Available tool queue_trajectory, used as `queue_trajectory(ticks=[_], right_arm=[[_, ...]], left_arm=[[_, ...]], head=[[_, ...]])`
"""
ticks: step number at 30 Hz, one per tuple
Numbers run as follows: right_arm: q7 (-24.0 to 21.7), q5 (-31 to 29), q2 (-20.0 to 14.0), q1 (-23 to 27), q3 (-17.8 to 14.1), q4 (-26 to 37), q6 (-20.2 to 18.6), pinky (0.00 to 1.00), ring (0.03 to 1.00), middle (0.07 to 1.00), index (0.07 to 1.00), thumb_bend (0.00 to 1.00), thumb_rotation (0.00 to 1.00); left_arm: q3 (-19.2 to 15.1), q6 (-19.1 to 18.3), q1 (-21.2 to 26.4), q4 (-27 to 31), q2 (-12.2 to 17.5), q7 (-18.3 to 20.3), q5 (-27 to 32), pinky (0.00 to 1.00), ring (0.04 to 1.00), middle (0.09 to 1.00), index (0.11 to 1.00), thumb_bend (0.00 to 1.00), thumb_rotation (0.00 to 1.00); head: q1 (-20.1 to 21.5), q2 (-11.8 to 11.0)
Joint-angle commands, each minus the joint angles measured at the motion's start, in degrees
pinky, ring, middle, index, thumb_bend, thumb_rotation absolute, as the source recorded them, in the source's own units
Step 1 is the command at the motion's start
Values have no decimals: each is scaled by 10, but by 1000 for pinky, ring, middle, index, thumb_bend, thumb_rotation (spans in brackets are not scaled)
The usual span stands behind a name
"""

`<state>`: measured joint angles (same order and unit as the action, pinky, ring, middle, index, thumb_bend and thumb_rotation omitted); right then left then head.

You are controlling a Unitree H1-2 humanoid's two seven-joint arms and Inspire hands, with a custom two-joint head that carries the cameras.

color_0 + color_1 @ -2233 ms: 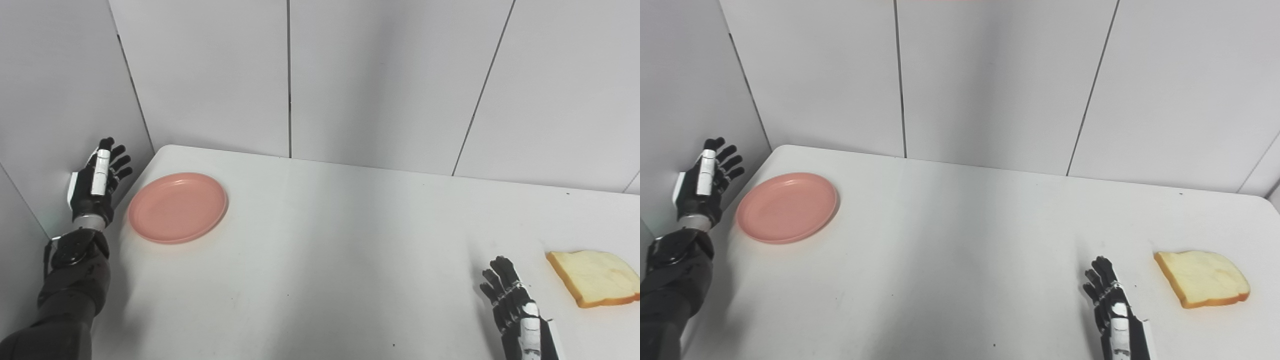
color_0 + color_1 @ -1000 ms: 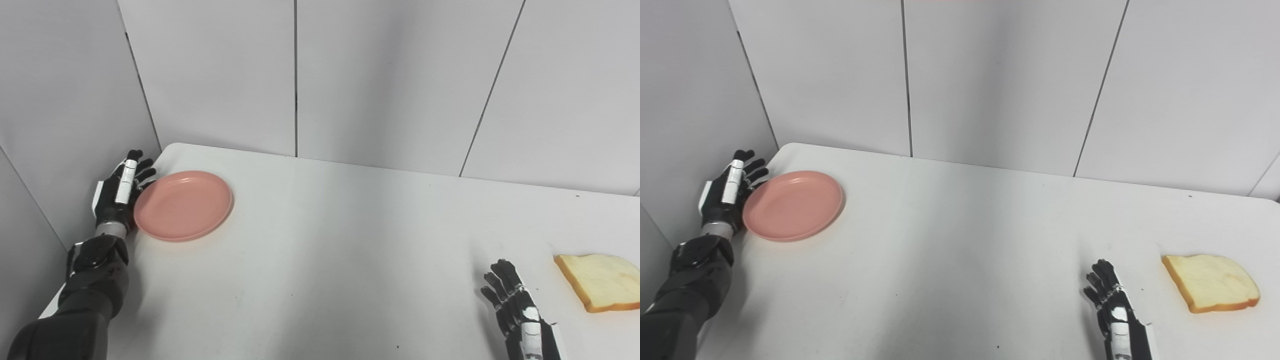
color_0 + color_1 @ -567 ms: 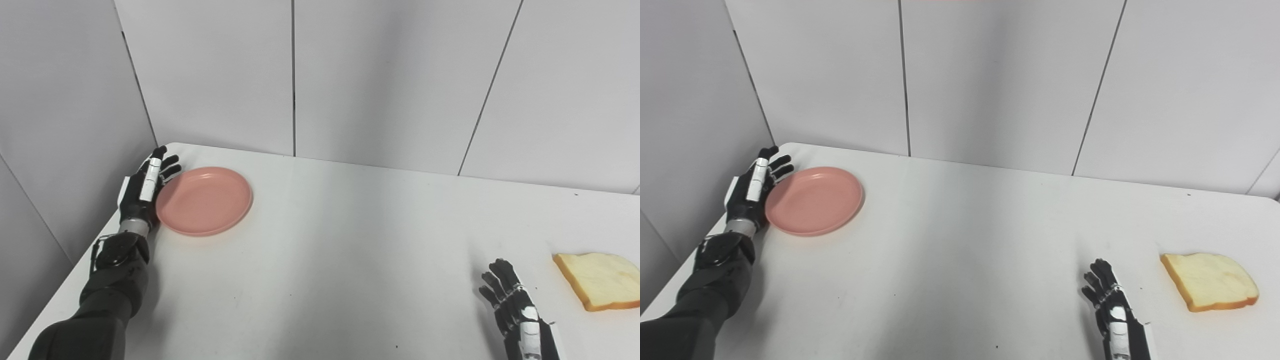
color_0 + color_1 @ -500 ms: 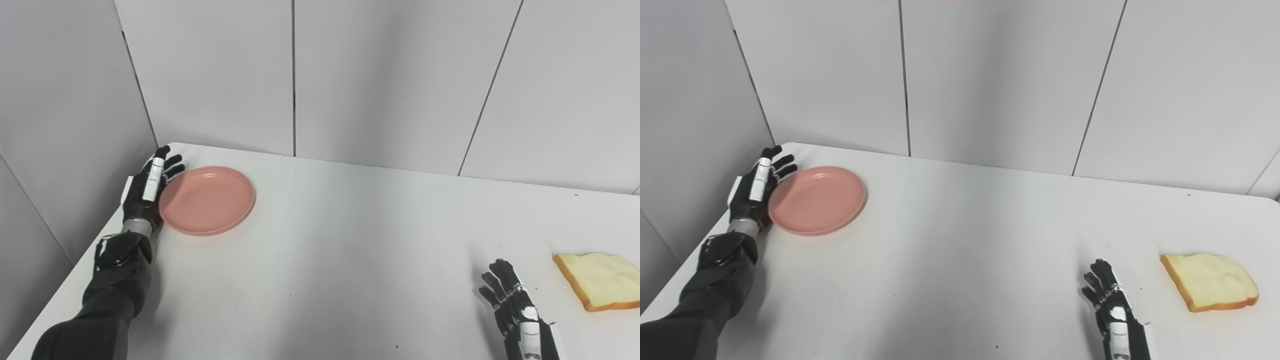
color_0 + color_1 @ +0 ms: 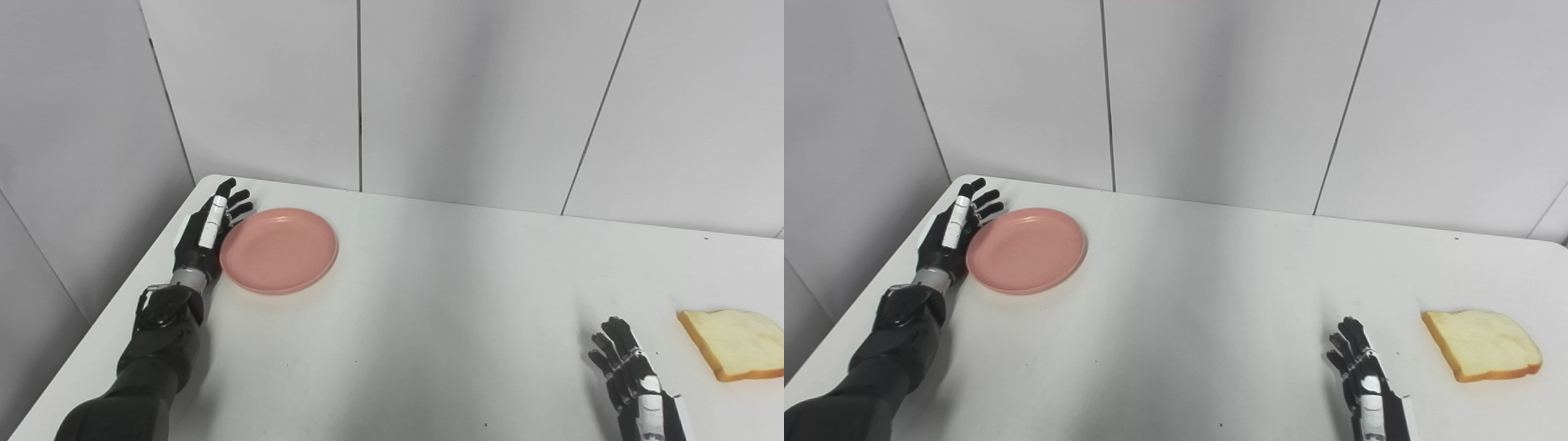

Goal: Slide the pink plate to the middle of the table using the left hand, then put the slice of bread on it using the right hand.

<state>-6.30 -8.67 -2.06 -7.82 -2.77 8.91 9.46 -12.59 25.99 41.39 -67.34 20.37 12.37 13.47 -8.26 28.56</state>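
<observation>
Two hands were open: the left hand (image 5: 205, 236) pressed flat against the left rim of the round pink plastic plate (image 5: 279, 250), far left of centre, while the right hand (image 5: 1363, 376) waited beside the bread slice (image 5: 1482, 345).

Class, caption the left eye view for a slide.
Left hand pushes the pink plate; bread waits beside the right hand.

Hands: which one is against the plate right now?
The left hand, open, flat against the pink plate rim. The right hand rests near the bread, touching neither.
</observation>
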Motion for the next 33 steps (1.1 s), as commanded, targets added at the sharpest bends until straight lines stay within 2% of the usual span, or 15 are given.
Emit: queue_trajectory(ticks=[1,10,22,25,28,33], right_arm=[[-1,-2,7,-36,8,-36,-6,909,911,931,906,815,1000],[-1,-2,9,-35,10,-36,-7,915,915,932,899,814,1000],[-1,1,11,-38,14,-30,-8,909,914,931,900,818,1000],[-1,2,11,-38,14,-29,-9,911,915,930,901,825,1000],[1,4,13,-39,15,-28,-10,907,912,928,900,833,999],[4,8,13,-39,16,-26,-8,886,899,919,892,836,991]], left_arm=[[7,9,7,15,-7,14,-7,706,818,837,874,848,826],[13,0,-5,66,-29,24,0,716,820,833,854,877,823],[41,-105,-57,244,-83,24,1,717,837,824,845,880,818],[54,-132,-66,282,-94,16,-8,707,832,828,851,862,848],[65,-159,-75,309,-105,13,-14,706,832,831,856,833,871],[77,-181,-84,330,-122,10,-20,674,819,832,862,857,880]], head=[[0,1],[4,0],[15,4],[16,4],[20,5],[22,7]])
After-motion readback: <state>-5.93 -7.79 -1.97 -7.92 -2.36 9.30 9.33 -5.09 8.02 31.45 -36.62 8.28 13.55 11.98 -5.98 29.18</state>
